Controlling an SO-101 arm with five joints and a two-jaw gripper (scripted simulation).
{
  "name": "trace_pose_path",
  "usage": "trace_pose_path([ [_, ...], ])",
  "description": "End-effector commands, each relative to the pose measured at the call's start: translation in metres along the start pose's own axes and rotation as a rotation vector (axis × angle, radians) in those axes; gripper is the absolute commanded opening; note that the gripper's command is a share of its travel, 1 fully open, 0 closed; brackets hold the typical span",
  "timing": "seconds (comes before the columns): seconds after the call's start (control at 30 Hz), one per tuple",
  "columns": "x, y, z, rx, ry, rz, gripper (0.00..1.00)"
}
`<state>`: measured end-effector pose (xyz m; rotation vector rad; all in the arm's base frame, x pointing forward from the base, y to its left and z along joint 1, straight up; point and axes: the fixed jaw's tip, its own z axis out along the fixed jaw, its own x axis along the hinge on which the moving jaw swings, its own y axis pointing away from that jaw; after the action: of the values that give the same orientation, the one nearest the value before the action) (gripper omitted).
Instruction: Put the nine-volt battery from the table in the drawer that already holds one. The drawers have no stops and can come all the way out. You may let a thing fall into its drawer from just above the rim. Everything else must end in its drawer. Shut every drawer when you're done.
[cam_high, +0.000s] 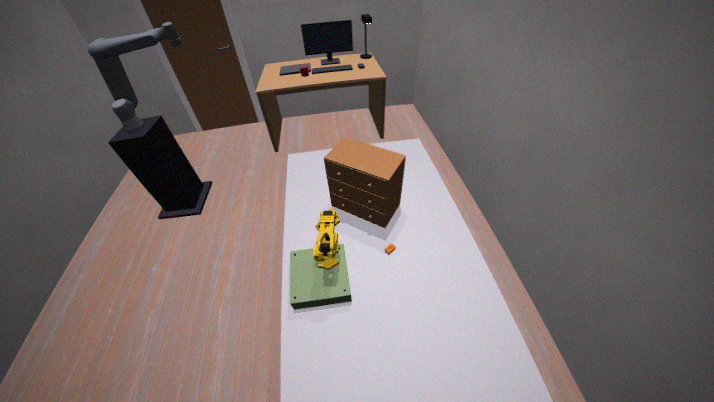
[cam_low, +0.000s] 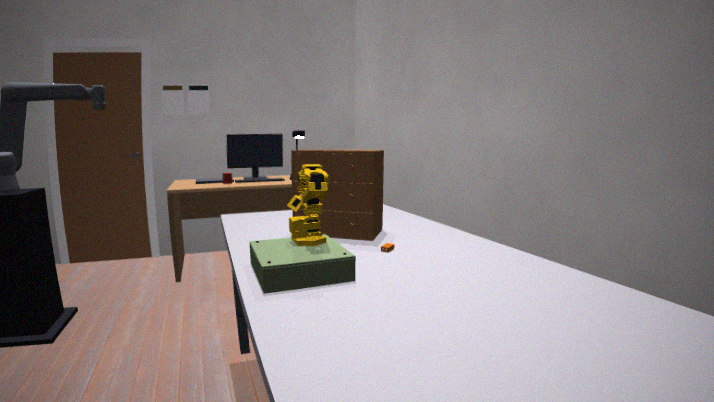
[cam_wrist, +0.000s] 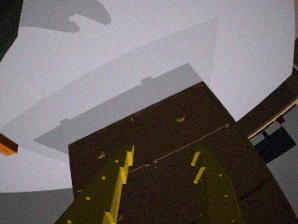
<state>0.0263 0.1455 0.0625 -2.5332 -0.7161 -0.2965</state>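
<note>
So the gripper (cam_wrist: 156, 196) is empty right now, jaws open with a wide gap between them and nothing in it. In the wrist view the two yellow-edged fingers point at the dark front of the dresser (cam_high: 365, 182), and you can make out a few small knobs on it. The arm (cam_high: 326, 240) is folded up tall on its green base (cam_high: 300, 295), with the dresser just beyond it. All three drawers look pushed in, so I can't tell which one already has a battery inside. The battery (cam_high: 390, 248) is the little orange block lying flat on the white table (cam_high: 425, 325), off to one side of the arm and a bit in front of the dresser's near corner, touching neither. You can just catch its corner at the left edge of the wrist view too (cam_wrist: 5, 144). My guess on handling: it's a small rigid brick, light for this arm, hard-sided and probably a bit slick, so it won't squash but could twist or slide if pinched off-centre. I'd grab it across the narrow width around the middle, coming straight down. It's not fragile, so dropping it in from just over the rim should be fine.
</note>
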Motion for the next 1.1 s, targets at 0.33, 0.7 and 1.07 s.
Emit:
trace_pose_path([
  [0.33, -0.0031, 0.0046, 0.0014, -0.019, -0.002, 0.307, 0.21],
  [0.7, -0.0040, 0.0046, 0.0014, -0.022, 0.005, 0.584, 0.21],
  [1.07, -0.0046, 0.0042, 0.0014, -0.022, 0.011, 0.810, 0.21],
])
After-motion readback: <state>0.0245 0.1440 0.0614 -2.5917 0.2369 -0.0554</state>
